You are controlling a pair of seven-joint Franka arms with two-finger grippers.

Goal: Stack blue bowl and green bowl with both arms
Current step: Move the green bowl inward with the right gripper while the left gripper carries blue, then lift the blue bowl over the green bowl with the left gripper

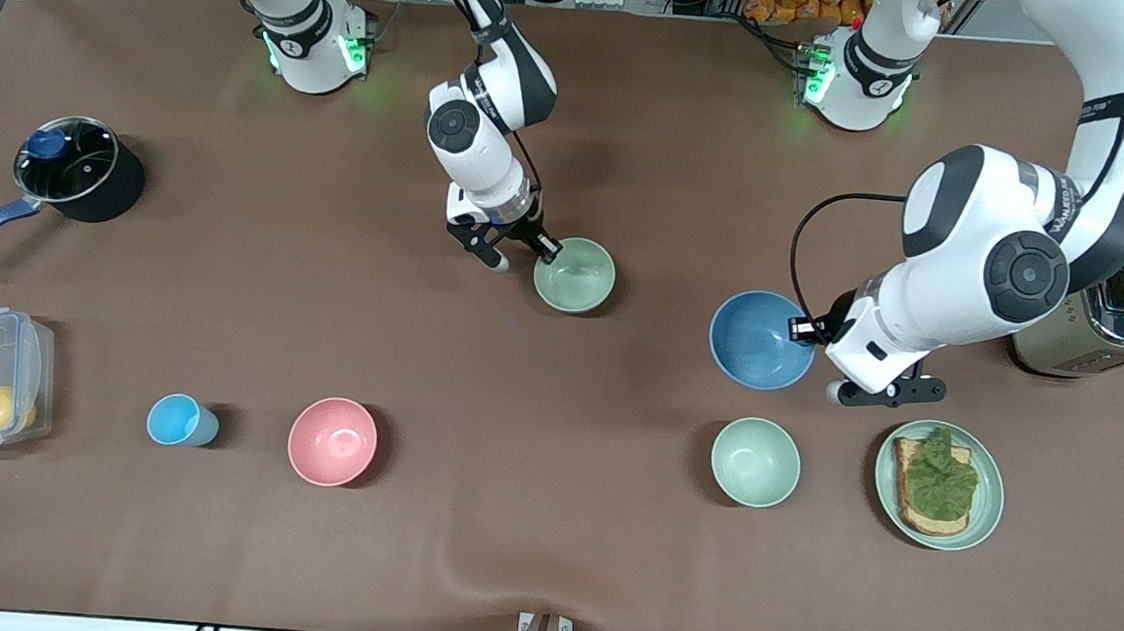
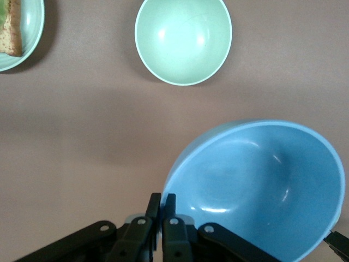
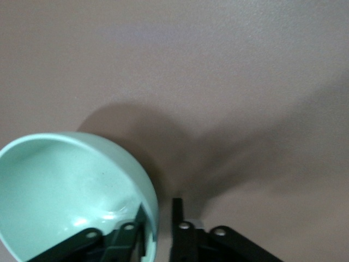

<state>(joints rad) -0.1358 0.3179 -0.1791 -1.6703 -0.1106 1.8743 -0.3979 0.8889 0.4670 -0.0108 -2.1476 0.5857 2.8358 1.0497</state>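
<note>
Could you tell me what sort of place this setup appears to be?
Probably a robotics lab staged as a kitchen: a cloth-covered table holds a toaster, a lidded pot and a plate of toast, with framing and cables along the edges.

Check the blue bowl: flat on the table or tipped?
Tipped. In the left wrist view the blue bowl leans, its rim pinched between the left gripper's fingers; a shadow shows beneath it. It has fully left the table.

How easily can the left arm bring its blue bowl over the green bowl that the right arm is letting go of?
Probably yes. The left tool is shut on the blue bowl, the right tool is letting go of the green bowl, and only bare table lies between them.
</note>
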